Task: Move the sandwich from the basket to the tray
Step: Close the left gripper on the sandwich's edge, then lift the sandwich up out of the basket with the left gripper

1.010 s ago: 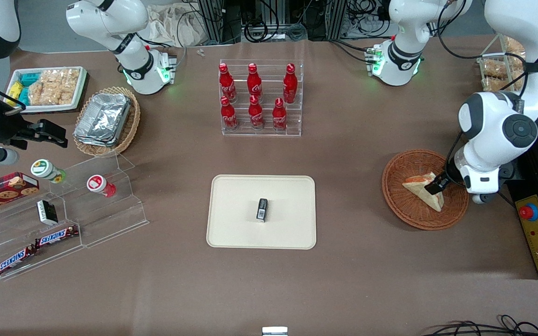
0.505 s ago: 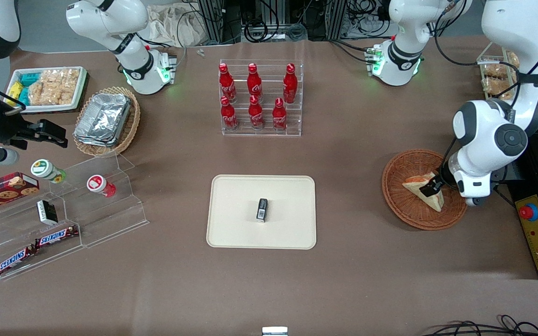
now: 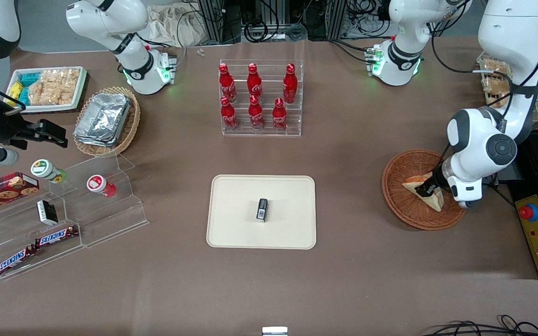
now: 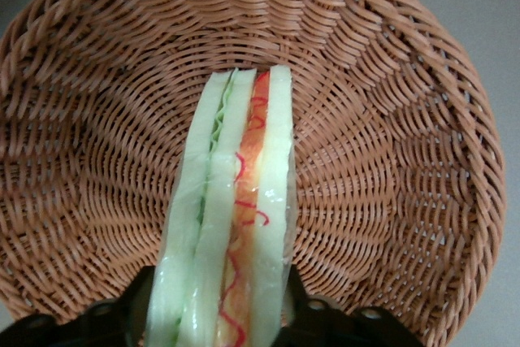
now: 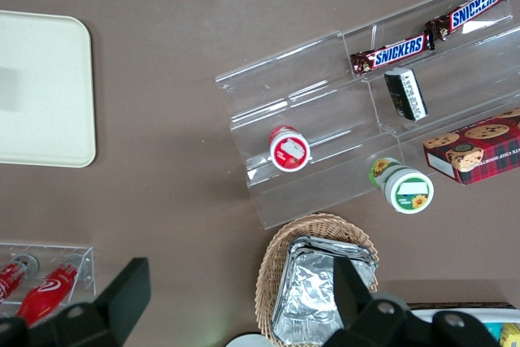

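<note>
Wicker basket [image 3: 409,212] holds the sandwich [image 3: 425,192], gripper [image 3: 424,188] down in it; only the wrist view shows fingers [image 4: 134,314] clamped on its sides. Its tip points away from the gripper [image 4: 215,327], layers edge-up.

The gripper [image 3: 425,190] is low inside the basket [image 3: 407,212], at the sandwich [image 3: 434,199]. The tray [image 3: 236,228] lies well apart, with a small dark object [image 3: 262,209] on it

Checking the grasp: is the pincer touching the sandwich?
Touching. The left wrist view shows the pincer fingers pressed against both sides of the sandwich.
</note>
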You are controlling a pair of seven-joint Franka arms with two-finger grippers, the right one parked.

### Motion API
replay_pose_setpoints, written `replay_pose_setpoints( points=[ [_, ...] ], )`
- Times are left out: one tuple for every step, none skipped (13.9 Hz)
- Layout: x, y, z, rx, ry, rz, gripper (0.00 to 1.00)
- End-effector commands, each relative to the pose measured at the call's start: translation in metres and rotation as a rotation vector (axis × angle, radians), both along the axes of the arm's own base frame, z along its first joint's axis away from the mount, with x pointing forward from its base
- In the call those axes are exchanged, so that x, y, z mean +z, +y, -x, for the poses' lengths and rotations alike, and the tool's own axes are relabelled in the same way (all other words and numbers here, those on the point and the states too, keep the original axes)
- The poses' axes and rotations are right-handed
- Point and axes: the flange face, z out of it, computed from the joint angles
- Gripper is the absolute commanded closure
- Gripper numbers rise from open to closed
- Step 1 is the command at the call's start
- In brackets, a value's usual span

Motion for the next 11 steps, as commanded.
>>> replay_pose_setpoints(
  points=[
    [0.01, -0.001, -0.013, 0.008, -0.036, -0.002, 1.0],
    [0.019, -0.001, -0.02, 0.007, -0.048, -0.003, 1.0],
    [0.029, 0.0, -0.024, 0.005, -0.047, -0.004, 1.0],
    [0.041, -0.001, -0.028, -0.002, -0.03, -0.008, 1.0],
    [0.061, 0.0, -0.034, -0.011, -0.01, -0.014, 1.0],
    [0.083, -0.002, -0.04, -0.05, 0.014, -0.013, 1.0],
    [0.112, -0.002, -0.048, -0.084, 0.023, -0.013, 1.0],
    [0.141, -0.006, -0.056, -0.108, 0.032, -0.013, 1.0],
    [0.171, -0.009, -0.065, -0.147, 0.045, -0.009, 1.0],
    [0.201, -0.016, -0.073, -0.194, 0.051, -0.002, 1.0],
    [0.229, -0.029, -0.078, -0.238, 0.048, 0.005, 1.0]
  ],
)
